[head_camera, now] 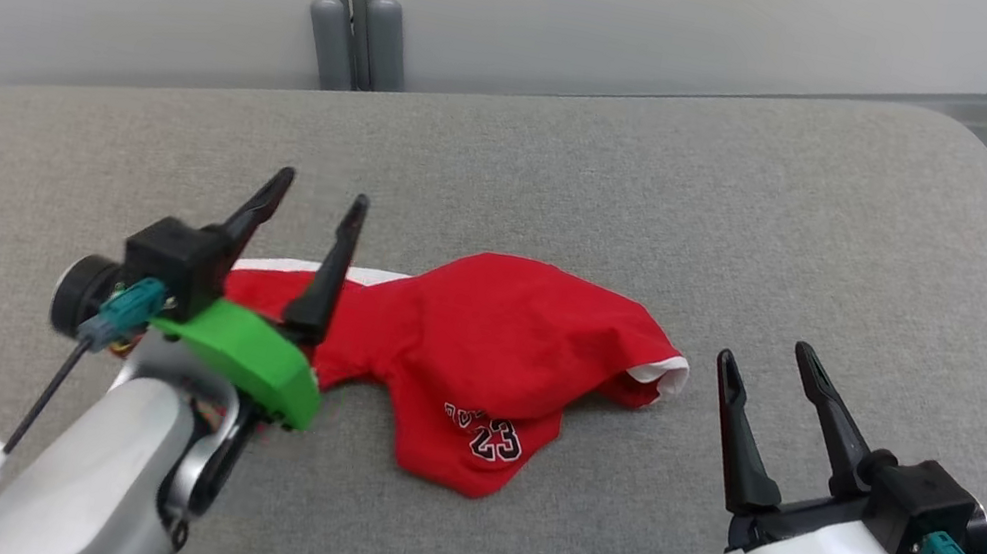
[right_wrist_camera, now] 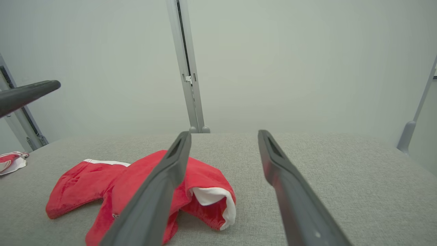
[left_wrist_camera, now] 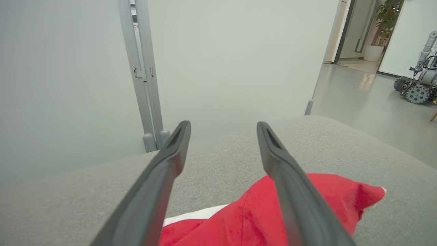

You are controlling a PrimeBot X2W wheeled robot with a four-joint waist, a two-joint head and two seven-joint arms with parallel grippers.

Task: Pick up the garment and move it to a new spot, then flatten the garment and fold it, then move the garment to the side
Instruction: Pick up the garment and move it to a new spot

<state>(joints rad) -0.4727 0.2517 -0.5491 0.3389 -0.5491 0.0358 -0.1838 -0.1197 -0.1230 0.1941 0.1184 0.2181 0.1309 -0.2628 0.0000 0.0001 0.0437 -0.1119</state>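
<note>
- Looking down, we find the red jersey T-shirt with white sleeve trim (head_camera: 489, 358) crumpled in a heap near the middle of the grey fabric-covered surface (head_camera: 769, 214), neither flattened nor folded.
- Our left pincer (head_camera: 320, 189) hangs over the shirt's 9 o'clock end, fingers spread and holding nothing. Our right pincer (head_camera: 766, 356) waits just off its 3 o'clock end, equally spread and empty.
- We judge the cloth light, soft and limp. It will sag and bunch from any single hold.
- The white-edged sleeve opening (head_camera: 664, 373) at 3 o'clock and the white band (head_camera: 352, 274) at 10 o'clock look like the best edges to pinch. Two holds well apart should spread it.
- The lobe bearing the "23" lettering (head_camera: 495, 440) points toward 6 o'clock, and a fold half hides the upper line of lettering.
</note>
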